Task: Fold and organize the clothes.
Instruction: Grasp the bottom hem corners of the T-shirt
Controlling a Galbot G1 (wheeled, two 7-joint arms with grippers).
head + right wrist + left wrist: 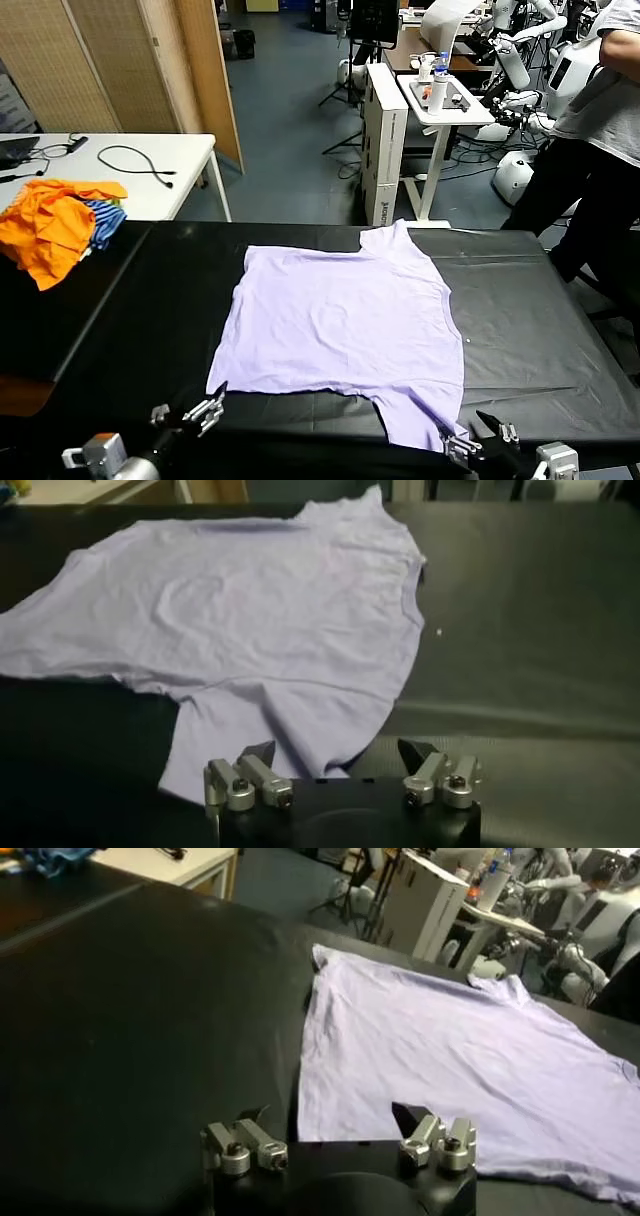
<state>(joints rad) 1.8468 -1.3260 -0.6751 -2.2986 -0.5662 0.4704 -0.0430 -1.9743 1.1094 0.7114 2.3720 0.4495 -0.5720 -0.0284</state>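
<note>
T-shirt [345,325] folding has not yet begun, as we judge it: the pale lavender garment lies spread flat and unfolded, and neither arm has hold of it.

We start at our left end effector [190,412], which sits at the near edge of the black surface [150,310], just off the shirt's near left corner. In the left wrist view its fingers [245,1146] stand well apart with nothing between them, and the shirt's edge lies just ahead of them, not touching. Our right end effector [487,438] is likewise low at the near edge, beside the sleeve that reaches toward us on the right. In the right wrist view its fingers [245,780] are spread wide and empty; one fingertip appears to overlap the sleeve's hem, but we cannot tell whether it touches the cloth.

Outward from there, the shirt covers the middle of the surface, its other sleeve pointing to the far edge. A heap of orange garments [50,225] and a blue-striped cloth [105,215] lie well apart at the far left.

The next move, we think, calls for both end effectors to come down on the near edge of the cloth, pinch a single layer each, and carry it over evenly.
</note>
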